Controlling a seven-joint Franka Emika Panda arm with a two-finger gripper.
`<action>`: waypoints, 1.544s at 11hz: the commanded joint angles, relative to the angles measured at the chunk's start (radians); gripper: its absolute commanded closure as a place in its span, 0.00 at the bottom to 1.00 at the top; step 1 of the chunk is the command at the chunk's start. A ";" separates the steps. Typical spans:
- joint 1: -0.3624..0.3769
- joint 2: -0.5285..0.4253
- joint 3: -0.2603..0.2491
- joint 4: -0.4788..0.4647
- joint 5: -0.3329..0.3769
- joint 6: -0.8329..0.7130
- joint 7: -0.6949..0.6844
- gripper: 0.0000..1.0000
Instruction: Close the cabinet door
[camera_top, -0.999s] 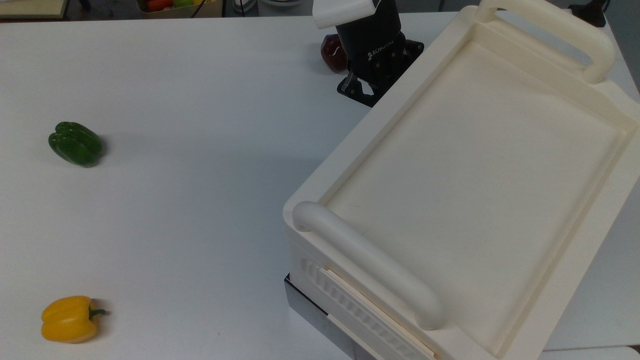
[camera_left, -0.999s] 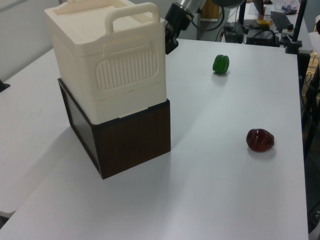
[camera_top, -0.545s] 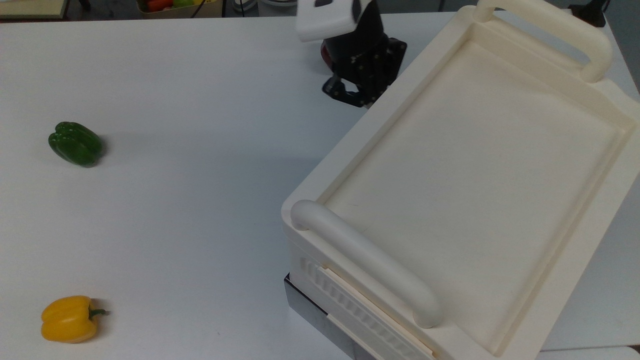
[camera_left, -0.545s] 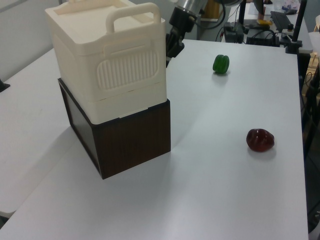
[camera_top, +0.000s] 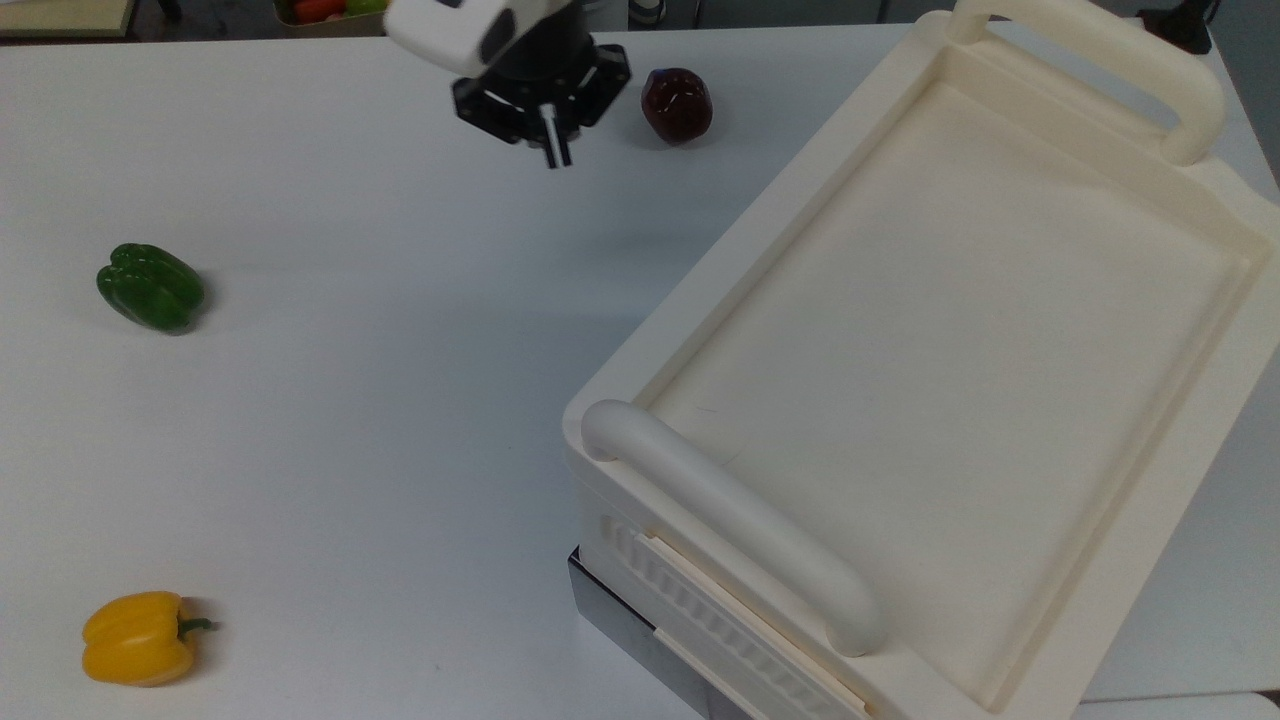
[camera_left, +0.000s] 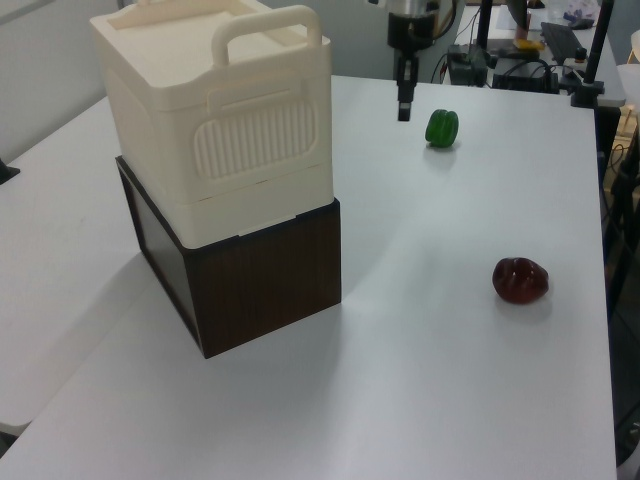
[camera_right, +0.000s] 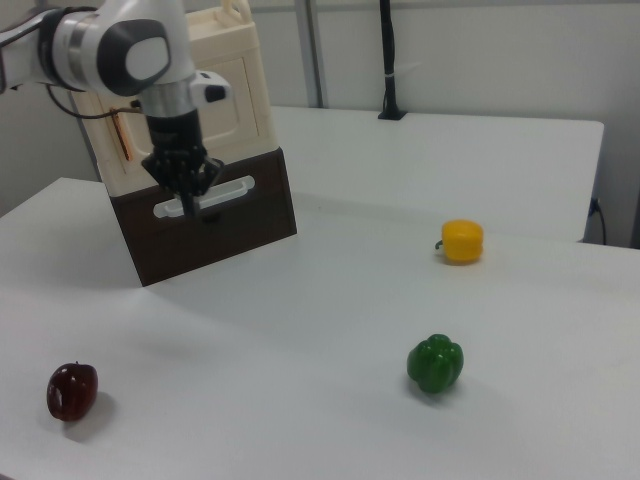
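The cabinet (camera_top: 960, 330) is a big cream box with a recessed top and two thick handles, standing on a dark base (camera_left: 262, 285). In the right view the cabinet door (camera_right: 240, 110) faces the camera, with its copper bar handle (camera_right: 120, 135) near the right view's left end. The door looks flush with the cabinet front. My gripper (camera_top: 553, 152) hangs over the bare table, apart from the cabinet, to the top view's left of it. Its fingers point down and are shut on nothing. The gripper (camera_right: 188, 205) shows in front of the dark base, and the gripper (camera_left: 403, 108) is well away from the green pepper.
A dark red apple (camera_top: 677, 105) lies between the gripper and the cabinet. A green pepper (camera_top: 150, 287) and a yellow pepper (camera_top: 140, 637) lie at the top view's left on the white table (camera_top: 380, 380). A white bar handle (camera_right: 205, 197) sits on the dark base.
The gripper has left the cabinet's side and swung toward the top view's left, uncovering the red apple. The cabinet stays put.
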 joint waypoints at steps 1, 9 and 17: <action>-0.027 -0.047 -0.103 -0.020 -0.005 -0.065 0.043 0.33; -0.036 -0.090 -0.166 -0.015 -0.072 -0.137 0.244 0.00; -0.036 -0.081 -0.165 -0.015 -0.087 -0.134 0.240 0.00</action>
